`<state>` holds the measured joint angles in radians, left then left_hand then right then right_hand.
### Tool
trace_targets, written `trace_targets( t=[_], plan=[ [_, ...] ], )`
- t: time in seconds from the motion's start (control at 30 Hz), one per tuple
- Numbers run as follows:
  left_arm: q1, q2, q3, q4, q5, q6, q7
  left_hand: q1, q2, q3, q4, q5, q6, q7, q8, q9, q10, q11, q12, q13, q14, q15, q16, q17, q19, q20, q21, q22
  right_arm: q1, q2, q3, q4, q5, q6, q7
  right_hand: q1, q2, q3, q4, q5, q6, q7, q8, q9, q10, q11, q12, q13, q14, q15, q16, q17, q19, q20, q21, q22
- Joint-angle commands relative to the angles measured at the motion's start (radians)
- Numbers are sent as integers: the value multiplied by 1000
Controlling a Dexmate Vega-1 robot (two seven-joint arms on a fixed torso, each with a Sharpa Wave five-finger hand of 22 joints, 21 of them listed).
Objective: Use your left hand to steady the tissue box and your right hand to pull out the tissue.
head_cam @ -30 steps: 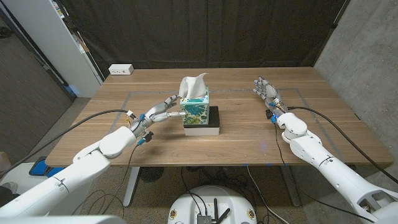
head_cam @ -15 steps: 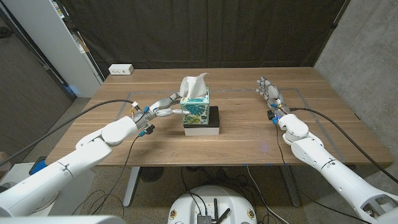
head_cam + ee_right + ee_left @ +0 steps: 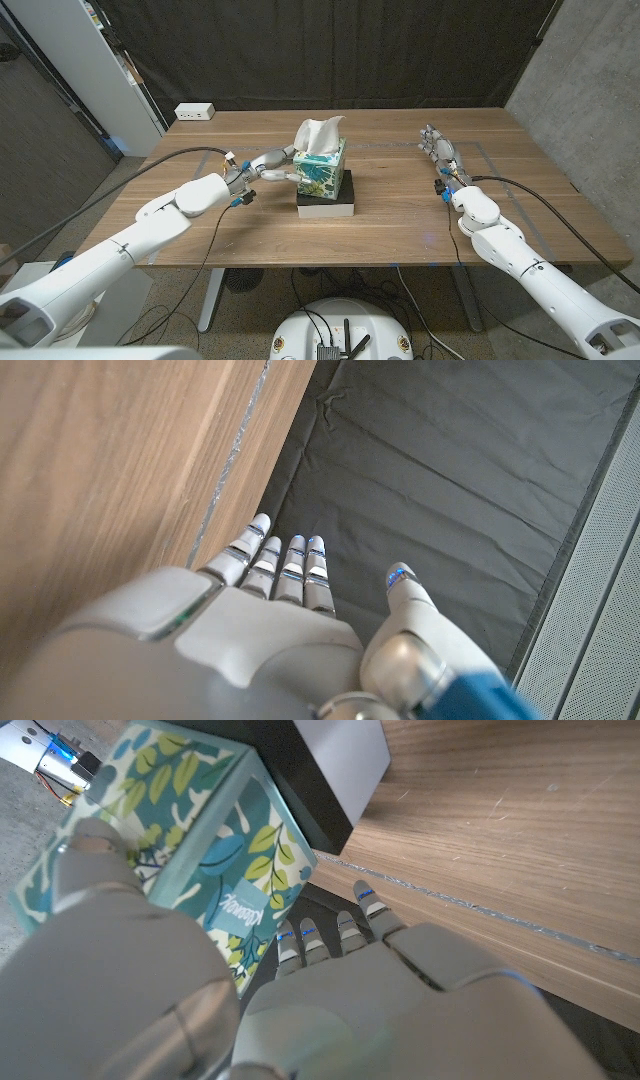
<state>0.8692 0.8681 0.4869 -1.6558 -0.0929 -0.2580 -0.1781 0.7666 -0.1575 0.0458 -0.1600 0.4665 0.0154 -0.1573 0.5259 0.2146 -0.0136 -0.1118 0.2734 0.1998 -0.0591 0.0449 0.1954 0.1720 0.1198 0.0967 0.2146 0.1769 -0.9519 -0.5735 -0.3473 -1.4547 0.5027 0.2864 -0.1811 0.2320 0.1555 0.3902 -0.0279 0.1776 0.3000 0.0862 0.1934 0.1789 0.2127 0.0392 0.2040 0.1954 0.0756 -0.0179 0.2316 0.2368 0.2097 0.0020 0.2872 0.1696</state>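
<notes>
The tissue box (image 3: 322,172), patterned in teal with leaves, stands on a black-and-white block (image 3: 328,203) in the middle of the table and leans slightly toward my right. A white tissue (image 3: 318,133) sticks up from its top. My left hand (image 3: 268,166) rests open against the box's left side; in the left wrist view my thumb (image 3: 92,855) lies on one face of the box (image 3: 215,850) and the other fingers (image 3: 330,935) reach along the face beside it. My right hand (image 3: 438,150) stands well right of the box with its fingers spread and nothing in it, as the right wrist view (image 3: 270,620) also shows.
A white power strip (image 3: 195,112) lies at the back left corner of the wooden table (image 3: 400,225). A faint taped rectangle (image 3: 480,150) marks the tabletop. A black curtain (image 3: 330,50) hangs behind, with a white cabinet (image 3: 85,70) at the left.
My left hand has moved in against the box's left side and pressed on it. The box has tipped and shifted a little to the right. The right hand has barely moved.
</notes>
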Motion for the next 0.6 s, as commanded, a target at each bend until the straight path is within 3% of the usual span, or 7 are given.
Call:
trace_targets(
  t=[0.03,0.17,0.27,0.43,0.5,0.6],
  plan=[
    [-50,-23,34,18,17,9,-8,36,11,-13,3,10,73,-12,44,17,16,6,-6,-1,10,0,-5,3,17,-4,-4,2,-14,-7,13,-5,-11,5,-22,4,-6,5,-5,-1,1,3,-2,3,7,6,-3,2,2,3,1,0,5,-1,-5,4],
    [-28,-18,19,1,9,11,24,57,22,-17,8,7,129,-10,83,35,28,5,-10,-1,17,-9,-5,2,27,-13,-4,3,-7,-8,11,3,-14,7,-16,4,-6,5,-6,-1,1,4,-2,3,8,7,-3,2,2,4,1,0,4,0,-6,4],
    [-12,-12,8,-15,10,17,47,74,29,-25,14,-2,171,8,128,66,41,4,-15,0,31,-17,-4,3,38,-24,-4,3,-1,-5,11,7,-12,5,-13,4,-5,5,-7,-1,1,4,-2,3,7,5,-3,2,2,4,1,-1,4,0,-7,4],
    [11,-11,-9,-26,-6,9,74,101,48,-22,17,-18,200,7,177,108,72,-24,-15,-1,57,-51,0,3,59,-56,-1,3,9,-3,6,13,-15,0,-9,3,-5,5,-8,-2,2,4,-2,3,7,5,-3,2,3,4,1,-1,4,0,-10,4],
    [24,-17,-19,-24,-18,-8,91,127,70,-10,16,-37,230,34,219,140,111,-35,-9,0,77,-58,2,3,67,-54,-3,3,13,-3,5,14,-18,0,-9,3,-4,5,-9,-2,3,4,-1,3,9,7,-3,2,3,4,1,-1,4,0,-11,4],
    [37,-28,-29,-13,-51,-36,96,158,98,9,14,-78,287,46,283,185,155,-40,-5,0,107,-66,4,3,76,-49,-4,3,14,-4,4,13,-19,-2,-8,3,-4,5,-9,-2,3,5,-1,3,9,8,-3,2,3,4,1,-2,4,-2,-12,4]
  ],
)
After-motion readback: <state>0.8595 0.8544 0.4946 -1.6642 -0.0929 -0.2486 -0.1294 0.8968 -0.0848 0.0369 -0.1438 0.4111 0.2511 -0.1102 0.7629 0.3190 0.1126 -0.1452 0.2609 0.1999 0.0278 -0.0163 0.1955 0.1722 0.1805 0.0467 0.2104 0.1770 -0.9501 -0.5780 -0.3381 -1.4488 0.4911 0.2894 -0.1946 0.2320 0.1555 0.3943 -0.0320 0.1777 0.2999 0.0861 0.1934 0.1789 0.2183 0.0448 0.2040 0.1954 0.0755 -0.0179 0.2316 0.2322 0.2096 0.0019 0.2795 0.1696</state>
